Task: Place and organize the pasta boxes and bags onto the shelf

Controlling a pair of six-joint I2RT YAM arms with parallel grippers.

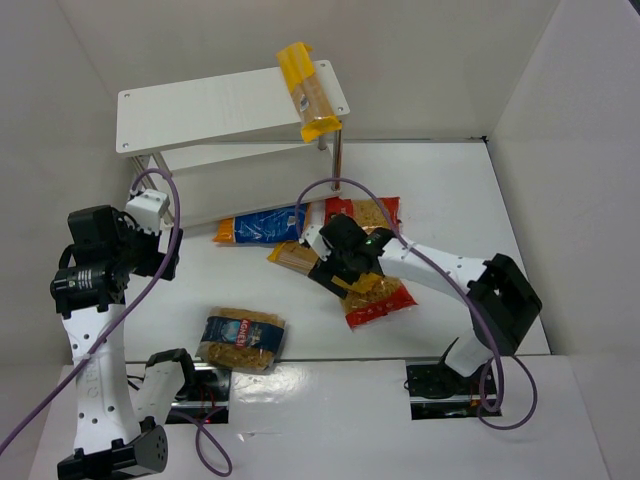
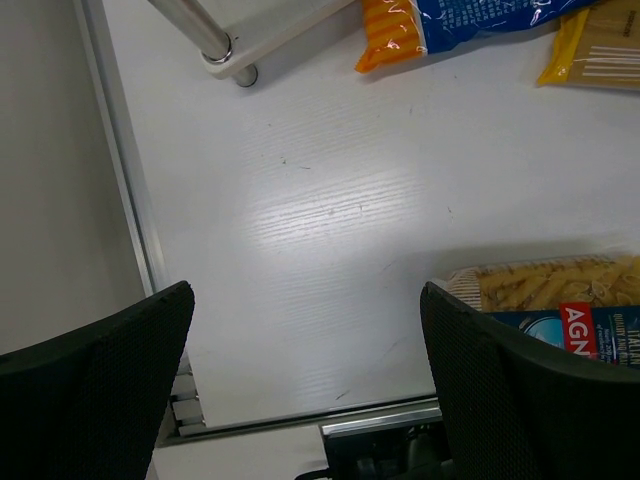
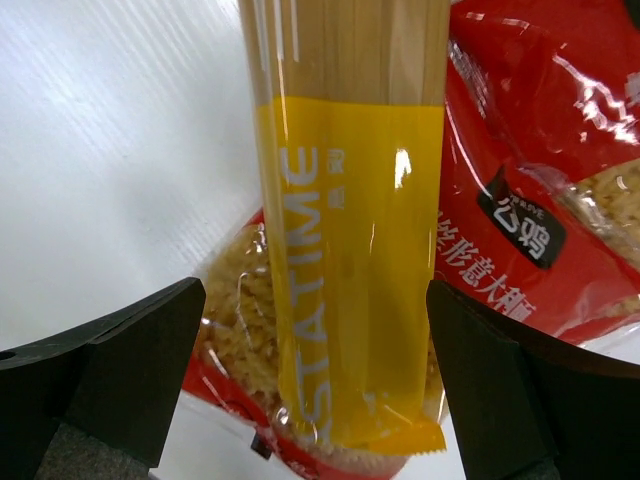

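The white two-tier shelf point(image 1: 200, 105) stands at the back left, with one yellow spaghetti pack point(image 1: 308, 92) on its top board's right end. My right gripper point(image 1: 338, 266) is open, with its jaws on either side of a second yellow spaghetti pack point(image 3: 350, 250) near its end. That pack lies across a red windowed bag point(image 3: 520, 230). The blue yellow-edged bag point(image 1: 262, 225) lies in front of the shelf. The clear blue-labelled bag point(image 1: 242, 338) lies near the front. My left gripper point(image 2: 305, 390) is open and empty above bare table, left of that bag point(image 2: 560, 295).
A shelf leg point(image 2: 205, 35) stands at the top left of the left wrist view. A metal rail point(image 2: 130, 200) runs along the table's left edge beside the white wall. Purple cables loop over both arms.
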